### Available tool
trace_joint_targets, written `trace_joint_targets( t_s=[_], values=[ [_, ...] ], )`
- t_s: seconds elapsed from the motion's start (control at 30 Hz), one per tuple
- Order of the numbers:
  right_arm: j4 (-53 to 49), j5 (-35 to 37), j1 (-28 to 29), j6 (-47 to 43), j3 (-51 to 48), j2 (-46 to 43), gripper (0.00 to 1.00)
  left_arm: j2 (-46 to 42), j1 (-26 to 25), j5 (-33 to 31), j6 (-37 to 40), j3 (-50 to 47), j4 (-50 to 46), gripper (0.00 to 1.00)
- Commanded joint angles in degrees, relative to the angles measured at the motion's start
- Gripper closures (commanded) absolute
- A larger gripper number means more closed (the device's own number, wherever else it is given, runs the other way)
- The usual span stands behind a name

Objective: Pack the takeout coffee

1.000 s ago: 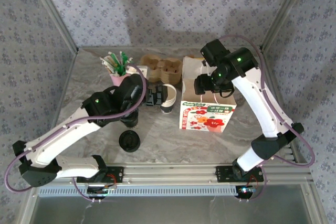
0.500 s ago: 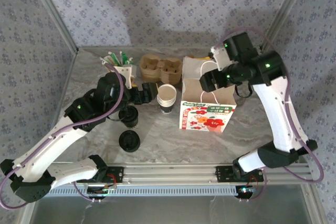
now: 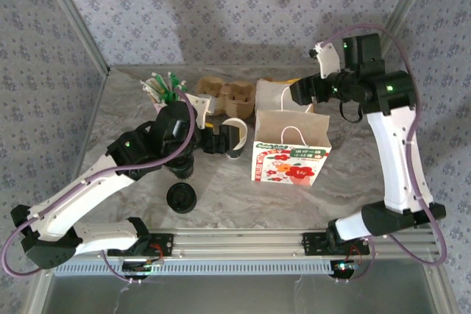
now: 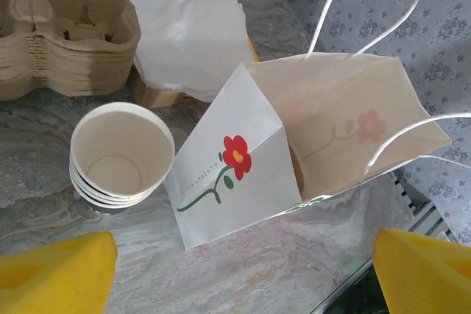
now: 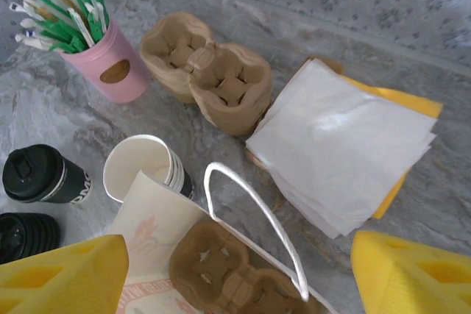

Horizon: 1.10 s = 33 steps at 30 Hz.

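Observation:
The takeout coffee (image 5: 44, 175), a dark cup with a black lid, stands on the marble table left of the bag. From above, the takeout coffee (image 3: 181, 170) is partly hidden under my left arm. My left gripper (image 3: 218, 140) is open and empty, beside a stack of white lidless cups (image 4: 121, 157) and facing the flowered paper bag (image 4: 294, 145). In the left wrist view, that gripper (image 4: 243, 279) holds nothing between its yellow fingertips (image 4: 55, 270). My right gripper (image 3: 305, 92) hovers open above the bag's back edge; the bag (image 5: 147, 248) holds a brown cup carrier (image 5: 235, 273).
A stack of black lids stands near the front. At the back stand a pink cup of stirrers (image 5: 107, 64), stacked brown carriers (image 5: 210, 71) and a pile of white napkins (image 5: 346, 145). The bag's white handle (image 5: 250, 218) sticks up. Metal frame posts flank the table.
My right gripper has risen and moved back and right, away from the bag's top. My left gripper pulled back a little, then returned beside the white cups.

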Motion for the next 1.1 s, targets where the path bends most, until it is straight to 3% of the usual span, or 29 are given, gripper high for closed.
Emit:
trace_joint_targets(
  t_s=[0.0, 0.17, 0.23, 0.53, 0.6, 1.07],
  values=[
    [1.44, -2.57, -0.47, -2.09, -3.14, 0.7, 0.19, -0.82, -0.65, -1.03, -0.47, 0.71, -0.3, 0.1],
    [3.8, 0.56, -0.49, -1.5, -9.12, 0.28, 0.23, -1.8, -0.81, -1.96, -1.47, -0.15, -0.56, 0.1],
    [4.54, 0.78, -0.47, -1.24, -10.9, -0.6, 0.29, -1.8, -0.81, -2.27, -1.41, 0.01, -0.65, 0.1],
    [4.05, 2.94, -0.3, 1.97, -14.97, -6.11, 0.92, -0.83, -1.07, -2.03, -1.57, 0.55, -0.41, 0.1],
    [3.71, 2.82, -0.15, 4.07, -15.44, -7.18, 0.99, -0.61, -1.17, -1.71, -1.54, 0.67, -0.15, 0.1],
    [-3.45, 3.65, -3.19, 27.22, -13.07, -7.38, 1.0, -2.82, -1.77, -2.51, -2.44, -1.29, 0.53, 0.1]
  ],
)
